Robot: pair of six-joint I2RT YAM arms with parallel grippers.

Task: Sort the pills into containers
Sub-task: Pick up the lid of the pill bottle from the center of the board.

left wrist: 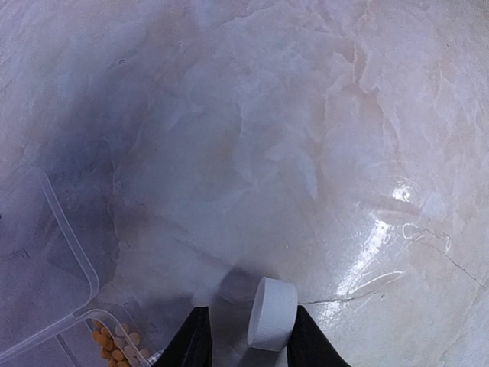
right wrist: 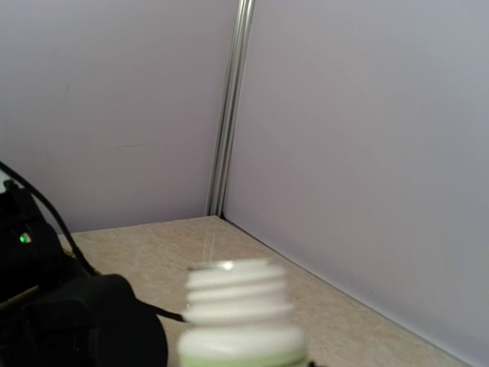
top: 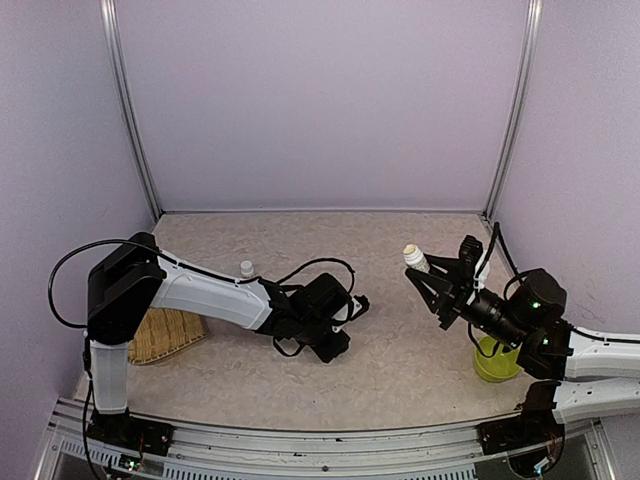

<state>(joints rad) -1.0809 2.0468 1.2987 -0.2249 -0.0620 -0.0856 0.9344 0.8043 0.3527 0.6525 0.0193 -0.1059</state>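
While the clear box (left wrist: pixel 46 306) holding orange pills (left wrist: pixel 114 345) lay just beside my left gripper (left wrist: pixel 247 327), whose fingers flanked a white cap (left wrist: pixel 273 313), gripped or loose I could not tell, my right gripper (top: pixel 425 270) clenched the open bottle (top: pixel 414 256) well apart, farther from that box

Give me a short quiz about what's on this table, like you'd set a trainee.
1. True or false: the bottle in the right gripper has its cap on.
2. What sits between the fingers of the left gripper? A) a white cap B) a spoon C) a dark pill
3. Fill in: the orange pills lie inside a clear plastic ____.
Key: 1 false; 2 A; 3 box.
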